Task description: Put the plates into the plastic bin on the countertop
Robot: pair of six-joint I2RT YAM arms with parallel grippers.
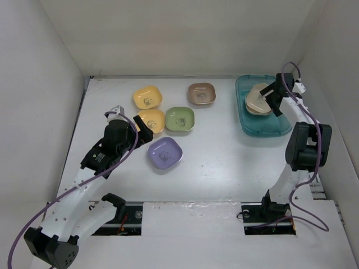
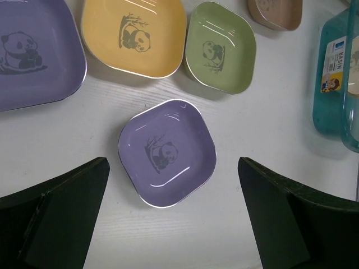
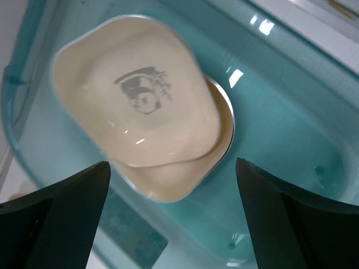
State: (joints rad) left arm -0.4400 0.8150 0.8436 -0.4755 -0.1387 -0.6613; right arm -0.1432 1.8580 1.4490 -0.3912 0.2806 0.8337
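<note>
My left gripper (image 1: 143, 128) is open and empty above the countertop (image 1: 224, 162). In the left wrist view (image 2: 173, 162) a lavender plate (image 2: 167, 152) lies flat just ahead of its fingers. In the top view a lavender plate (image 1: 165, 153), two yellow plates (image 1: 147, 97) (image 1: 153, 119), a green plate (image 1: 179, 119) and a brown plate (image 1: 201, 93) lie on the countertop. My right gripper (image 1: 271, 96) is open over the teal plastic bin (image 1: 263, 128). Below it (image 3: 173, 163), a beige plate (image 3: 134, 95) rests tilted on another beige plate (image 3: 168, 179) in the bin (image 3: 280, 123).
White walls close in the countertop on the left, back and right. The left wrist view also shows a second, larger-looking lavender plate (image 2: 28, 50) cut off at top left, a yellow plate (image 2: 134, 33), a green plate (image 2: 220, 47) and the bin's end (image 2: 336, 73).
</note>
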